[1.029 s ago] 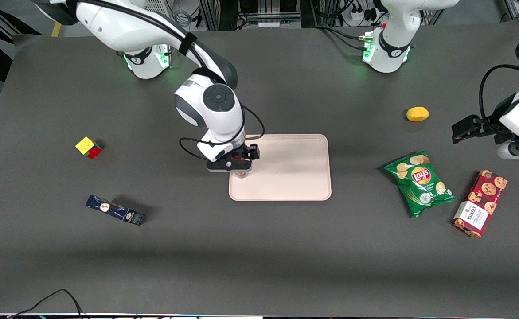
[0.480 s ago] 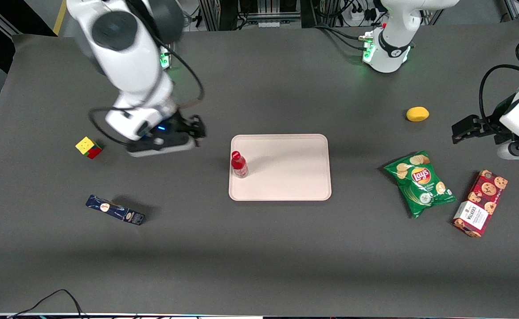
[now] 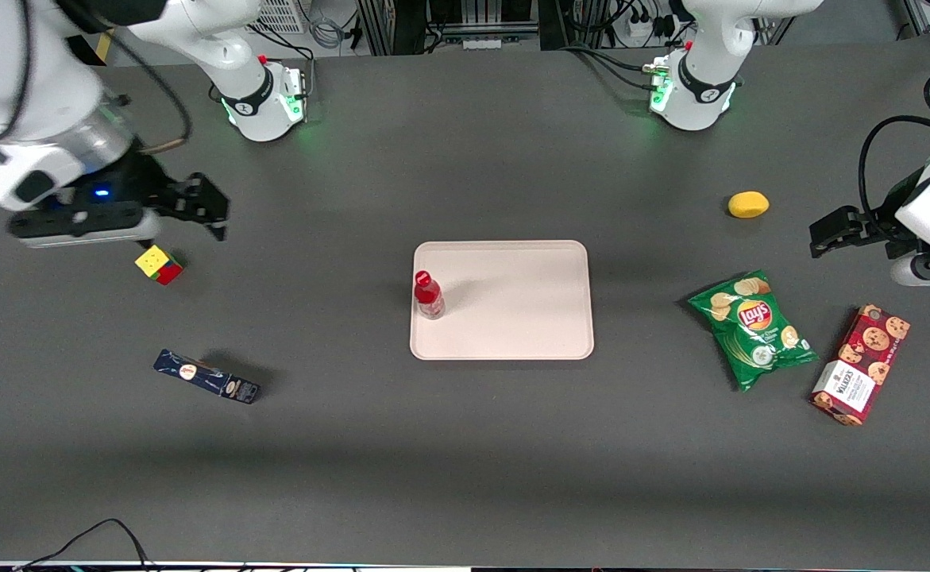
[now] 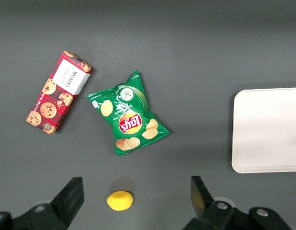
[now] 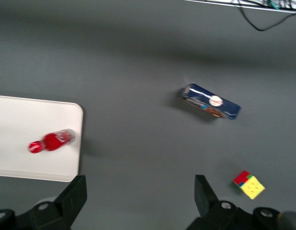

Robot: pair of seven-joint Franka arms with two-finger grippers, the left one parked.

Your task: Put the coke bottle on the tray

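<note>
Coke bottle (image 3: 428,295) standing upright on tray (image 3: 528,318), just inside the tray's edge toward the working arm's end, while gripper (image 3: 198,208) hangs well apart from tray, fingers spread with nothing between them, high above the colour cube (image 3: 159,264).

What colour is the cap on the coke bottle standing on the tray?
Red, like its label. The coke bottle stands on the tray, clearest in the front view.
</note>
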